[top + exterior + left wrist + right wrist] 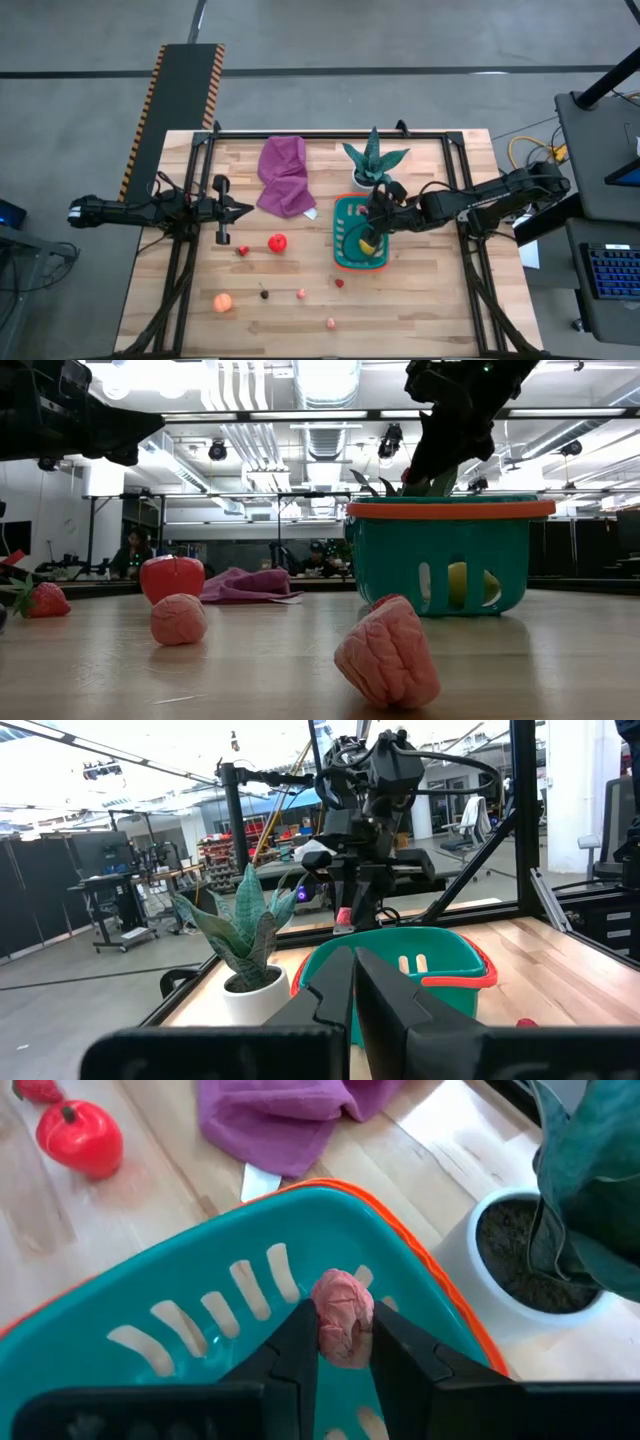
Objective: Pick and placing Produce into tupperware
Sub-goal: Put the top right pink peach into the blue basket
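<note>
Two dark fingers (300, 1355) of the right gripper (342, 1342) pinch a wrinkled pink piece (343, 1318) between their tips, above the slotted teal basket (190, 1280) (orange-rimmed, smooth plastic) holding a yellow lemon (462, 582). Left gripper (354, 982), clenched on nothing, hangs well left of it.

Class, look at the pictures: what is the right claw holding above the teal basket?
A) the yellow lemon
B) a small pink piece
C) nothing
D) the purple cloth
B: the right claw is shut on a small pink piece, held over the teal basket.
</note>
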Robot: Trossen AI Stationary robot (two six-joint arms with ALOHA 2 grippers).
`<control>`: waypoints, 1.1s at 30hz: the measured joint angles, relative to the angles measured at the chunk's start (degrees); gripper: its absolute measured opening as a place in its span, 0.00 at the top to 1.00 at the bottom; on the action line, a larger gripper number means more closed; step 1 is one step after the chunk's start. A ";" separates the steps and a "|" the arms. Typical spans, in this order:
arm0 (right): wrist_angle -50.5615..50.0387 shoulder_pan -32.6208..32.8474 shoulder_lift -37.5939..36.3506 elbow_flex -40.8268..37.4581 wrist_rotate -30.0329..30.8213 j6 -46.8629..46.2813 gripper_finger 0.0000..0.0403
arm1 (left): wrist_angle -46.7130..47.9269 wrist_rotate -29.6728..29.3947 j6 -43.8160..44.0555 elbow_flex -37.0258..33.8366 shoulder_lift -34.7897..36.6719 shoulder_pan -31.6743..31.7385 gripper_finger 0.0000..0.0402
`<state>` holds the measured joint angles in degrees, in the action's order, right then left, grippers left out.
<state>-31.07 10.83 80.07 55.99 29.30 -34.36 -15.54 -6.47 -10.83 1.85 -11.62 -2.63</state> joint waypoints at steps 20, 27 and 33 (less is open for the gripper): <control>-1.57 0.02 1.49 2.98 -2.56 -3.69 0.83 | 0.03 0.01 0.00 0.00 0.00 -0.02 1.00; -6.84 0.42 6.13 9.37 -2.85 -5.52 0.83 | 0.25 -0.01 -0.02 0.02 -0.85 0.00 1.00; -9.13 0.39 10.52 12.97 -2.75 -5.74 0.83 | 0.19 -0.01 -0.02 0.02 -1.77 0.00 1.00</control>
<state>-40.20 11.22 90.59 68.96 26.55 -40.09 -15.35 -6.48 -10.85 1.87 -13.39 -2.63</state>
